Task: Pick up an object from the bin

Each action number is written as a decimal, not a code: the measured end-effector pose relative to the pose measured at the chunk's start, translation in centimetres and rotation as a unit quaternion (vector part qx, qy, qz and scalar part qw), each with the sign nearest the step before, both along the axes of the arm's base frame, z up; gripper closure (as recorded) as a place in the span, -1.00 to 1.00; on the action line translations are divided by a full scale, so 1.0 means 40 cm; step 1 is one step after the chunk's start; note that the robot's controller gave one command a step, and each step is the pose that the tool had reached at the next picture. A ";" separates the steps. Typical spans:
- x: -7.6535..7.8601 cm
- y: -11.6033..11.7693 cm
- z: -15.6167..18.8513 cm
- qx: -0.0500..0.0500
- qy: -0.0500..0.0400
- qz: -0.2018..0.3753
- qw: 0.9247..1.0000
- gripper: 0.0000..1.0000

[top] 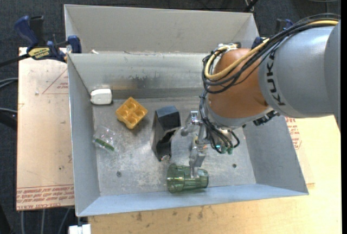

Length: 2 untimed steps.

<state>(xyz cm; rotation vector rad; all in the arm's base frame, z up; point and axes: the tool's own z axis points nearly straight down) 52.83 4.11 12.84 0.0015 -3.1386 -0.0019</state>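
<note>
Here's the arm, in from the right, its orange wrist cover (238,89) ringed with yellow and black cables and hanging over the right half of the grey metal bin (81,135). The gripper (197,162) points down towards the near wall, and its tip sits right at the top edge of a green translucent cup (187,179). That cup lies on its side on the bin floor, close to the near wall and a little right of centre. Tip and cup look to be touching, or just about. From this angle I can't tell whether the gripper is spread or closed, and nothing shows as held in it.

Just left of the gripper there's a black boxy piece (165,130), standing tilted on the floor. Further left lies a yellow waffle-patterned block (130,112). A small white object (101,96) sits in the far left corner. Nearer, by the left wall, is a clear plastic wrapper with something green inside (104,139).
</note>
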 end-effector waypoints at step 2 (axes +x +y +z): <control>-0.101 -0.099 -0.137 -0.001 -0.009 0.075 0.997 1.00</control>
